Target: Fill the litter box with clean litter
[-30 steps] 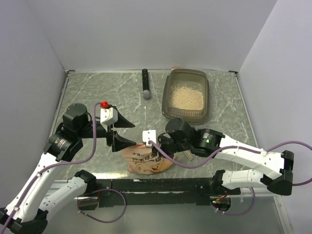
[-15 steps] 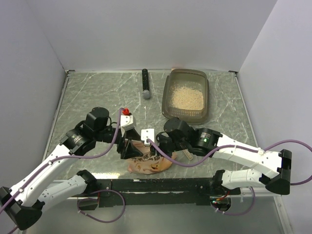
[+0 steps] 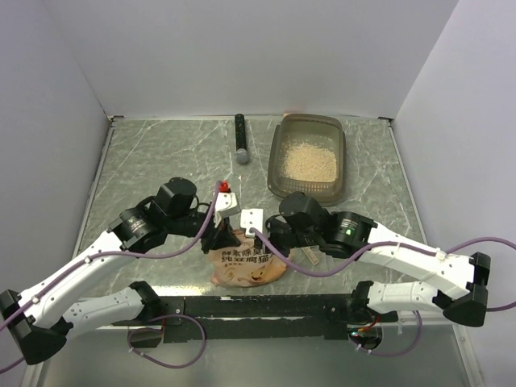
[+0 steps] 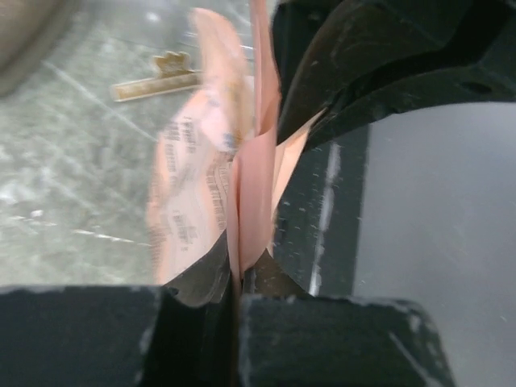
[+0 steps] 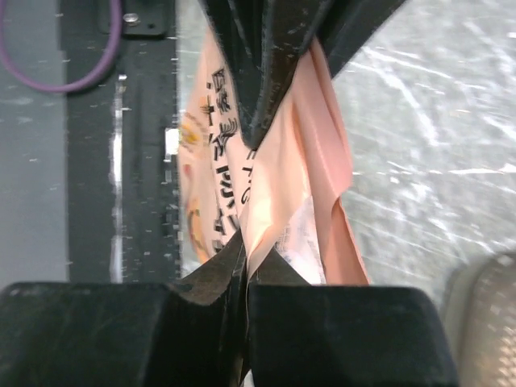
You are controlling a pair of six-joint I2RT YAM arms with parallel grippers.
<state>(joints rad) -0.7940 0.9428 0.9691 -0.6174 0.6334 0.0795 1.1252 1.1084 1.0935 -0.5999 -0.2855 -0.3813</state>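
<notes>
Top external: fixed, high behind the arm bases, looking down over the whole table (image 3: 161, 153). Left wrist, right wrist: close-up, facing each other from opposite sides. Shared by all three: orange-pink pouch (image 3: 244, 270).

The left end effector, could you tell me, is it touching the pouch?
Touching. Left wrist view shows the left end effector shut on the pouch, pinching its edge.

Left arm (image 3: 85, 270) and right arm (image 3: 403, 256) bend inward, left fingers (image 4: 105, 339) and right fingers (image 5: 339, 339) pinched shut.
</notes>
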